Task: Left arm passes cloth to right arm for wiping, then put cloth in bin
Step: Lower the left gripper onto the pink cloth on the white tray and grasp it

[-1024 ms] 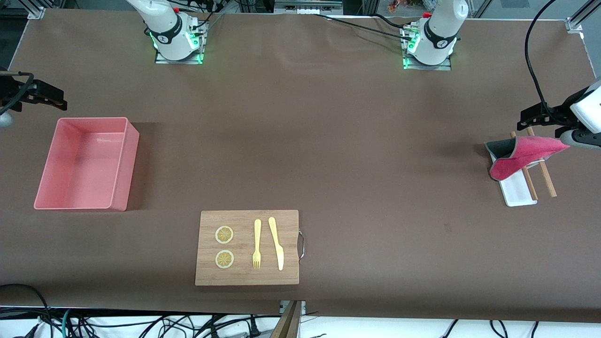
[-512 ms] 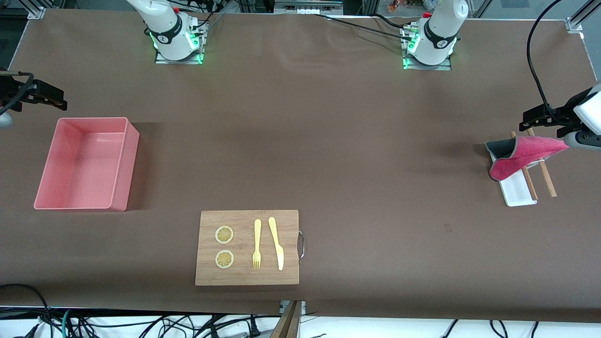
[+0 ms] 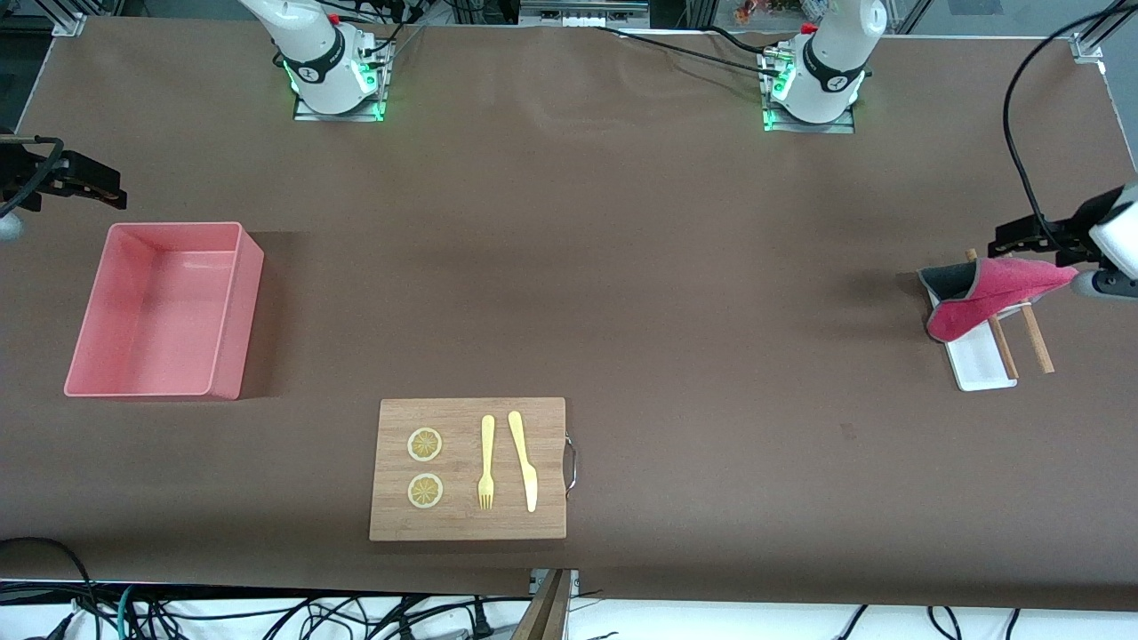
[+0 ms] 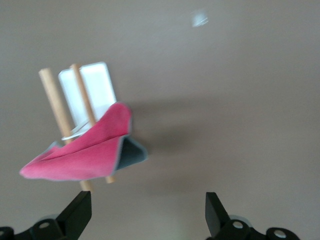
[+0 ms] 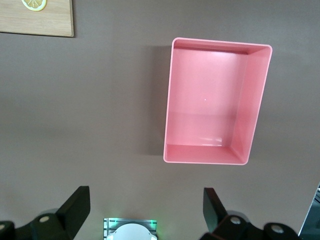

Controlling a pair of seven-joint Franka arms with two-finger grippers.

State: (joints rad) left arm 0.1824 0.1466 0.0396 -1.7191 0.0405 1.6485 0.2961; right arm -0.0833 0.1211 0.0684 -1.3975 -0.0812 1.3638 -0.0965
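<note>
Bin [image 3: 160,311]: toward the right arm's end of the table.
Cloth [image 3: 987,289]: draped over two wooden sticks [image 3: 1022,333] and a white tray [image 3: 978,364].
Left gripper [image 4: 147,220]: above the cloth, jaws wide, holding nothing.
Right gripper [image 5: 145,220]: waits high beside the bin, jaws wide, holding nothing.

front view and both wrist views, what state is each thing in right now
cloth: folded, draped over two wooden sticks, not held
white tray: flat under the sticks, partly covered by the cloth
bin: upright, empty
wooden board: flat, carrying fork, knife and two lemon slices
left hand: open, empty, above the cloth
right hand: open, empty, waiting above the table beside the bin
</note>
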